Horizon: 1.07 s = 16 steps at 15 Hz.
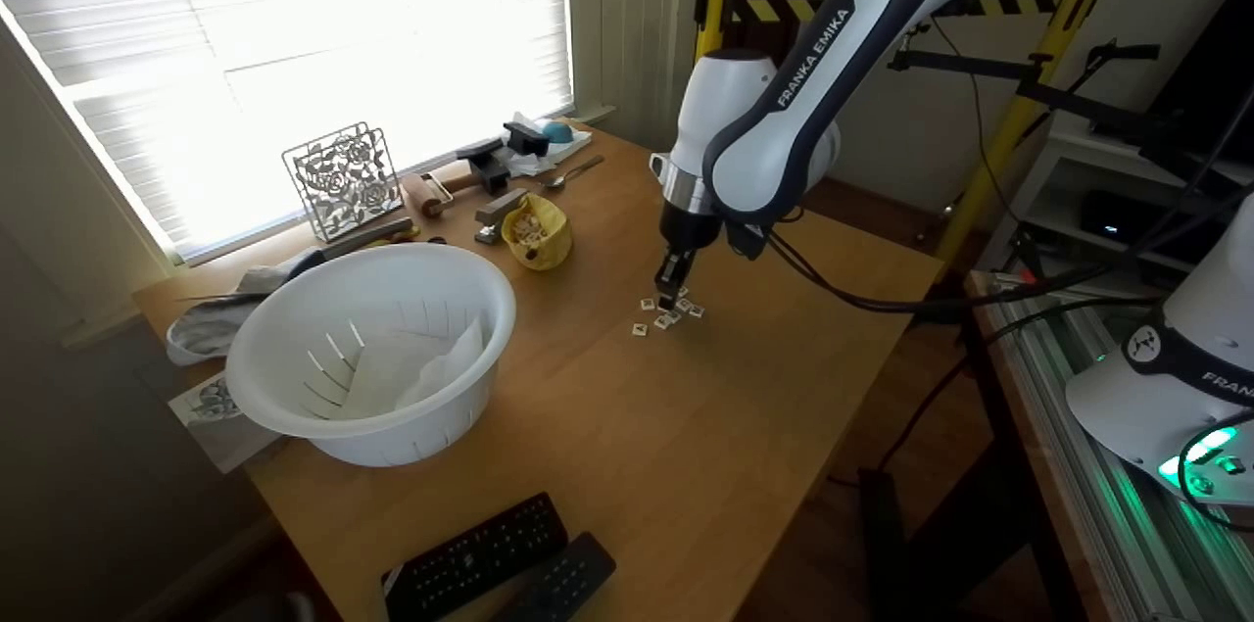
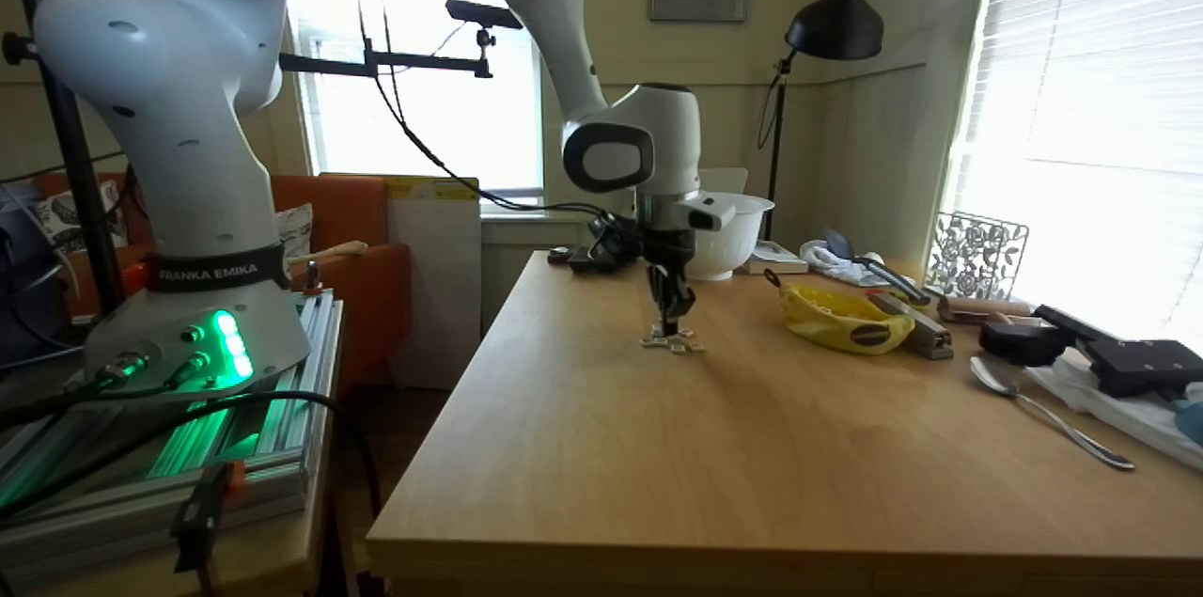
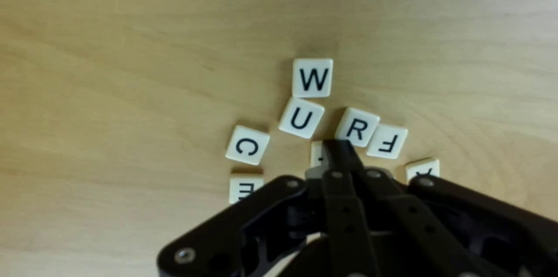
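black gripper [image 3: 350, 155] over white tiles [image 3: 301, 117]: squarish, round-cornered, black capitals [image 3: 313, 79].

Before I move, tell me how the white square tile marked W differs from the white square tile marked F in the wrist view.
The white W tile reads upright there; the white F tile reads upside down. The W tile sits nearly straight; the F tile is tilted. Both lie face up, black-lettered, on the wooden table.
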Available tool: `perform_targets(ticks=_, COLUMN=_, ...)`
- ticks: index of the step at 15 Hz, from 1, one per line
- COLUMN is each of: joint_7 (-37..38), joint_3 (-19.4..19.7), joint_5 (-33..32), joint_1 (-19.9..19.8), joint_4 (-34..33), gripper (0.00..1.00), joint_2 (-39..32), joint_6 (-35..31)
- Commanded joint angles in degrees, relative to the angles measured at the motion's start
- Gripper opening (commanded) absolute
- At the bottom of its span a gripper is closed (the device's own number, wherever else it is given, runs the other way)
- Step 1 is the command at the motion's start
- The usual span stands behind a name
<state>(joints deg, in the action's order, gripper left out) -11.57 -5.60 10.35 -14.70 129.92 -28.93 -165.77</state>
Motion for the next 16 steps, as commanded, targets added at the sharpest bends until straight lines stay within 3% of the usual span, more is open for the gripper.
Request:
perform_targets(ticks=1, joint_7=-5.53, joint_3=-0.53, joint_5=-3.66, joint_1=-0.73, joint_4=-1.57, gripper=0.0, joint_2=-2.37, joint_6=1.67)
perform_targets(ticks=11, joint_7=-25.74, joint_3=-3.5, joint_5=-11.84, joint_1=-4.34, joint_4=-1.16, gripper=0.0, joint_2=-2.1, joint_6=3.52)
perform_targets(ticks=16, joint_7=-34.52, joint_3=-2.89, joint_5=-13.64, joint_1=-4.22, joint_4=-0.74, gripper=0.0, joint_2=-1.72, joint_6=4.59)
